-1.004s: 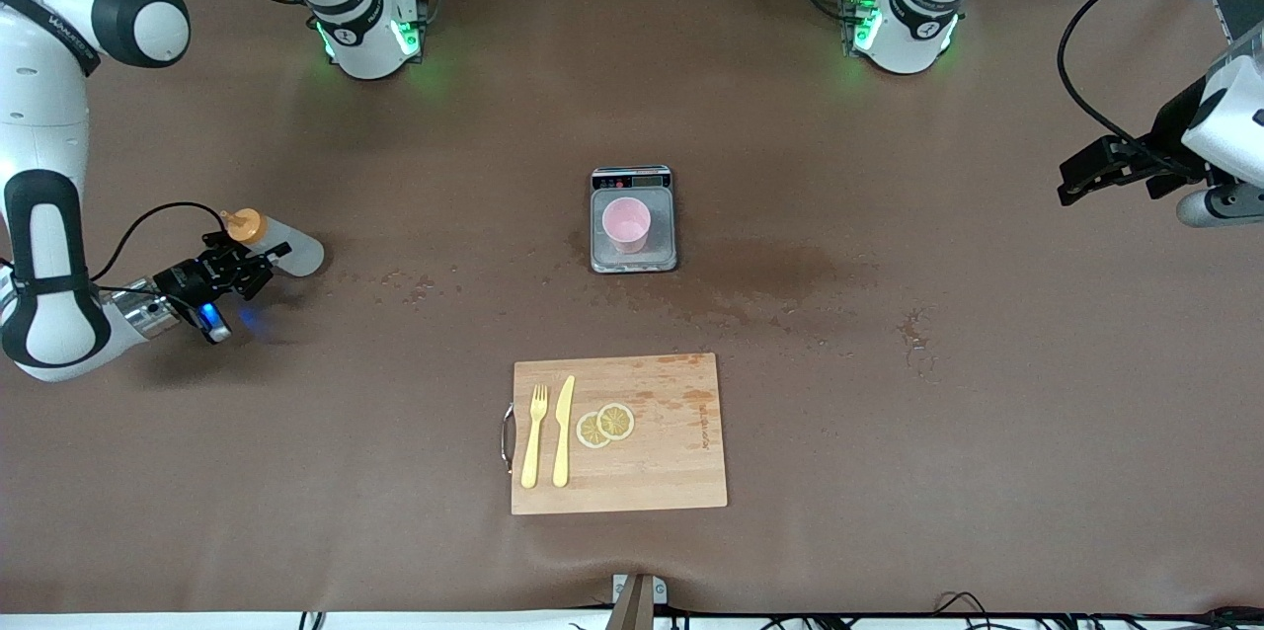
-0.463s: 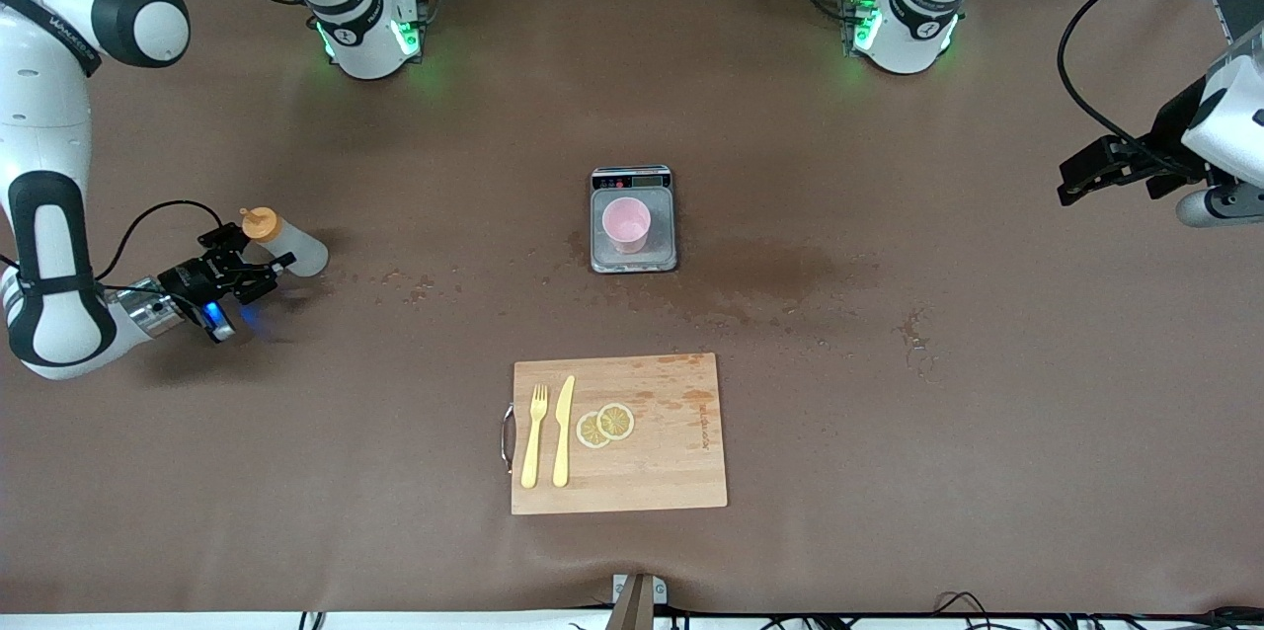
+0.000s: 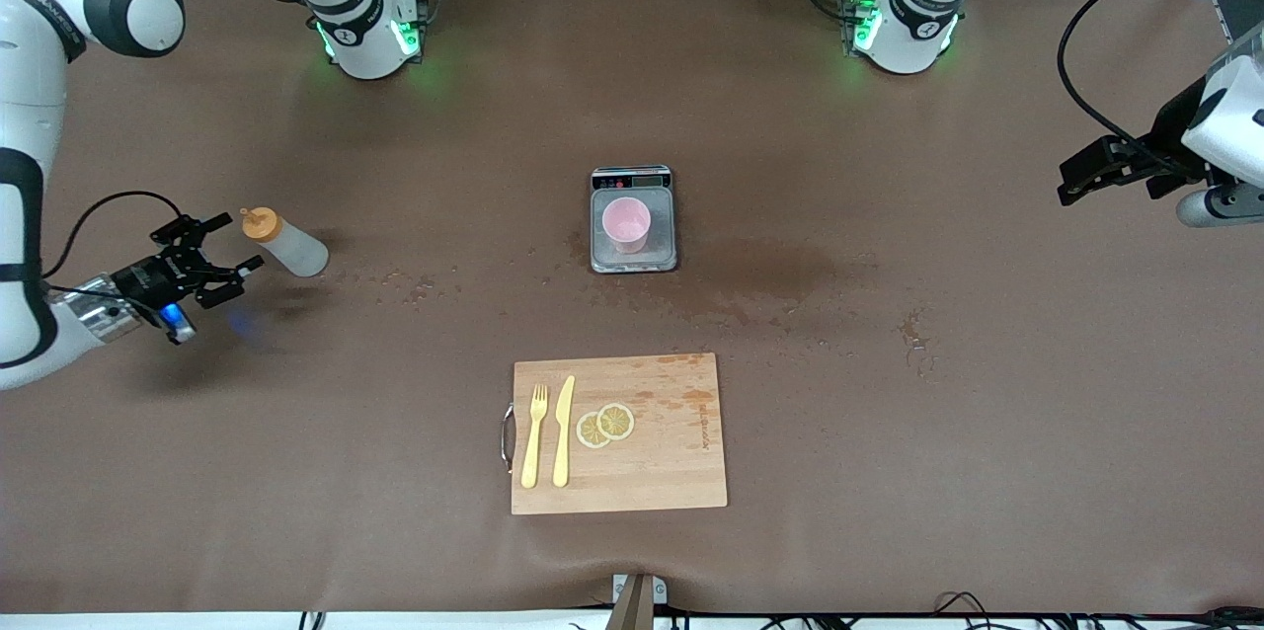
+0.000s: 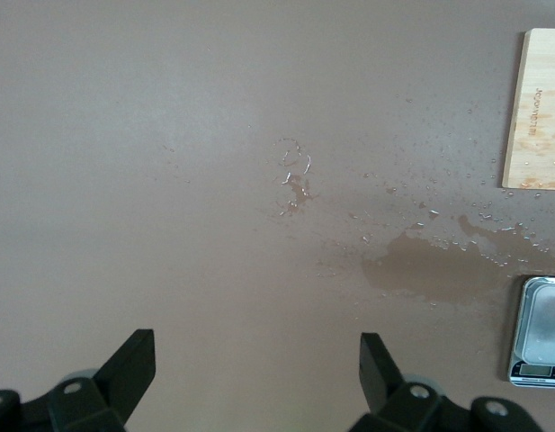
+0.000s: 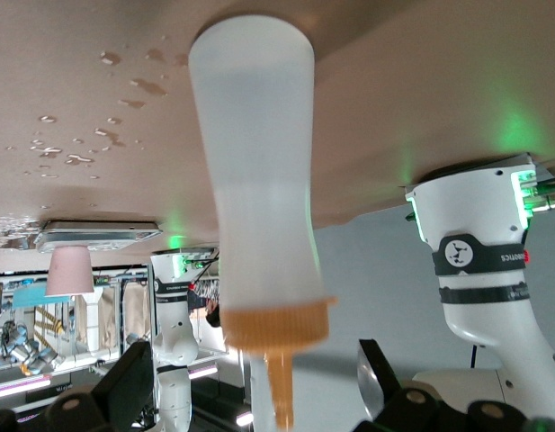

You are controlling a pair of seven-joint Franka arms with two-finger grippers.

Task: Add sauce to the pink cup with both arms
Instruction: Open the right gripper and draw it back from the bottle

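Note:
The sauce bottle [image 3: 286, 246], whitish with an orange cap, stands free on the table toward the right arm's end. It fills the right wrist view [image 5: 259, 180], nozzle toward the camera. My right gripper [image 3: 237, 239] is open and empty, just beside the bottle, its jaws clear of it [image 5: 256, 378]. The pink cup [image 3: 626, 223] stands upright on a small kitchen scale [image 3: 633, 260] at mid-table and also shows in the right wrist view [image 5: 70, 270]. My left gripper [image 3: 1071, 184] waits open and empty above the left arm's end of the table [image 4: 255, 349].
A wooden cutting board [image 3: 671, 472] lies nearer the front camera than the scale, with a yellow fork [image 3: 534, 435], a yellow knife [image 3: 564, 431] and two lemon slices [image 3: 605, 425] on it. Wet stains [image 3: 780, 275] and droplets mark the mat beside the scale.
My right gripper let go of the sauce bottle and drew back toward the right arm's end of the table. The bottle now stands free. The left arm has not moved.

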